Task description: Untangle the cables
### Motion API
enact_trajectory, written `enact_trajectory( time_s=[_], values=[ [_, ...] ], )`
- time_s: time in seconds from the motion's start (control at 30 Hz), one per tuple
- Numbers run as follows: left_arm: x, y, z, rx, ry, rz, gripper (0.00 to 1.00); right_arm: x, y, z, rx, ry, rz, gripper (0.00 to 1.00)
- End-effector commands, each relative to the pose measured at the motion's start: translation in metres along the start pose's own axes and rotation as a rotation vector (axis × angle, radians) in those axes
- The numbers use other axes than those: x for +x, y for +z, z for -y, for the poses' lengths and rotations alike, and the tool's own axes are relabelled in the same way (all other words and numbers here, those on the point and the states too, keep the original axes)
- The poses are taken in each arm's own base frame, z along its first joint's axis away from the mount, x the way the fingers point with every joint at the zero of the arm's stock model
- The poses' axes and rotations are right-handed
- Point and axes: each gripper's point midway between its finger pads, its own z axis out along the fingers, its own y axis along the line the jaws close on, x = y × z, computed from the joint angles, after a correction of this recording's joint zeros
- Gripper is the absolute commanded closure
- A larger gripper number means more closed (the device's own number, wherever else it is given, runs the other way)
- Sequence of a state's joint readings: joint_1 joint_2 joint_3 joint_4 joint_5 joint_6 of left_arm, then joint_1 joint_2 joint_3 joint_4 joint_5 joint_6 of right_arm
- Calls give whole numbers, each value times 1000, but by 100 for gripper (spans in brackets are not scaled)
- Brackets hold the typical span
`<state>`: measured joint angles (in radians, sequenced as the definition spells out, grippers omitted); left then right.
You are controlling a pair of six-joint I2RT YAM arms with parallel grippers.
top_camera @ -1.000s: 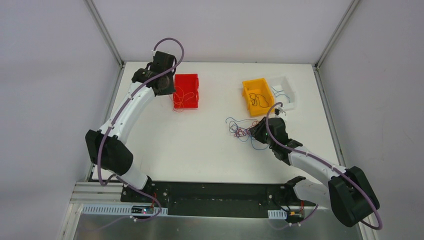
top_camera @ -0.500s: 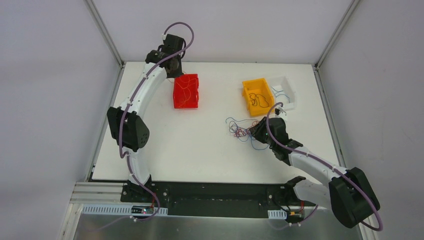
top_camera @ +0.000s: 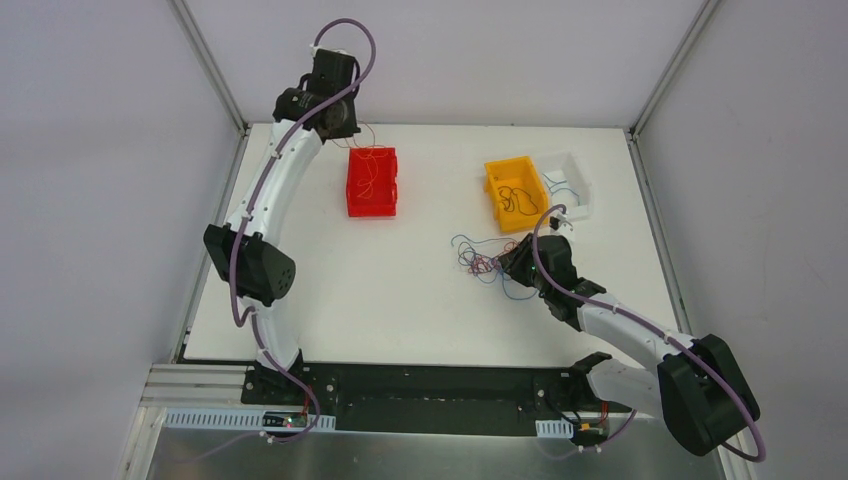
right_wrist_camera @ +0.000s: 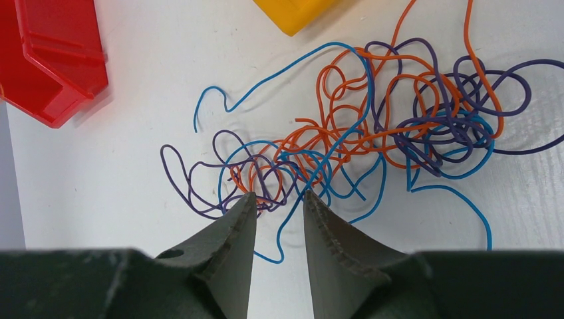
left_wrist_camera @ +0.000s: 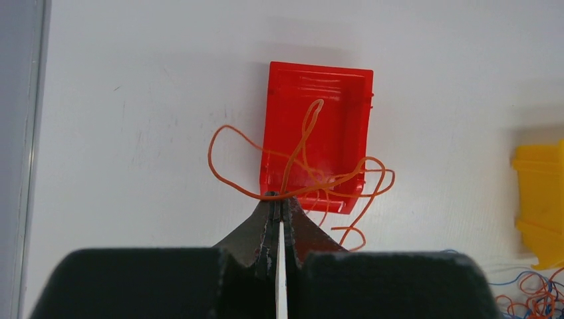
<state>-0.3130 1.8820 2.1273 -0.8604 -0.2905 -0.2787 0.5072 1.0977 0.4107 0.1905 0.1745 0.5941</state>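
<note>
Left gripper jaws pinching orange wire, backed off to 11 o'clock of red bin; release pending. Right gripper jaws spread, unmoved at cable knot.

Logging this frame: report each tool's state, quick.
Left tool: closed, holding an orange cable.
Right tool: open, holding nothing, at the tangle.

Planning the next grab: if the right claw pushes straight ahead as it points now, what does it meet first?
Probably the wire tangle: its purple, orange and blue loops lie right at the tips of the open right claw. Its height above the table is unclear.
</note>
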Motion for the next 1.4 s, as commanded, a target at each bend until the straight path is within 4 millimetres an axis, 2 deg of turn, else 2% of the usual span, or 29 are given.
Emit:
enact_trajectory(
  time_s=[0.0,0.2,0.37,0.53,0.67,0.83,0.9,1.03,1.13,1.37],
  values=[
    [3,21,3,4,15,-34,100,-6,0,-5,-26,3,23,65],
    [29,68,4,-15,16,-124,100,-6,-1,-3,-20,5,31,65],
    [49,89,0,-47,35,-177,100,-7,-1,-4,-25,4,33,65],
    [66,90,-18,-131,57,-203,100,-7,-1,-4,-24,4,34,65],
    [76,84,-38,-212,44,-208,100,-6,0,-5,-23,5,27,65],
    [89,81,-46,-236,37,-222,100,-7,-1,-5,-24,6,30,65],
    [90,81,-40,-200,33,-226,100,-7,0,-5,-24,6,30,65],
    [88,88,-5,-66,47,-225,100,-7,0,-5,-23,6,28,65],
    [89,97,18,-30,88,-225,100,-7,0,-6,-25,6,29,65],
    [111,126,52,70,73,-301,100,-9,-2,-3,-17,3,45,65]
  ],
)
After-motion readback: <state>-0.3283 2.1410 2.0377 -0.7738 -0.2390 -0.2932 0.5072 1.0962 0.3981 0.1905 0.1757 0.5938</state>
